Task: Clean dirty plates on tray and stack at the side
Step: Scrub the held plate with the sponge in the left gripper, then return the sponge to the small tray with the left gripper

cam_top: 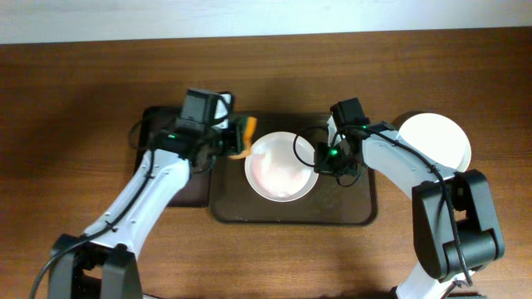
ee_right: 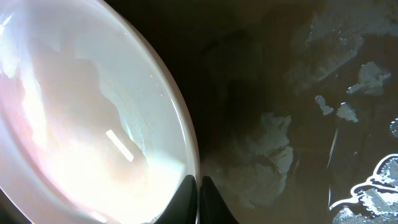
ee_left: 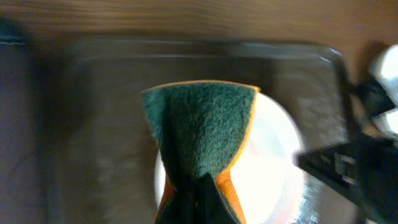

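Left wrist view: left gripper (ee_left: 202, 194) is seen clamped shut on a sponge (ee_left: 199, 124), green scouring face toward the camera, orange body showing at the edges. The sponge is held above the left part of a white plate (ee_left: 273, 162); contact cannot be told. Overhead, the sponge sits at the plate's left rim.

Right gripper (ee_right: 198, 190) is pinched shut on the same plate's rim, on its right side as seen from overhead. A faint pink film is seen across the plate's centre.

The plate is located mid-way along the brown tray (cam_top: 349, 212). Pale wet patches are seen on the tray floor beside the right fingers.

A second white plate (cam_top: 434, 139) lies on the tabletop (cam_top: 83, 124), off the tray, just beside its right end and partly hidden by the right arm.

A black tray (cam_top: 199, 188) lies against the brown tray's left end, under the left arm.
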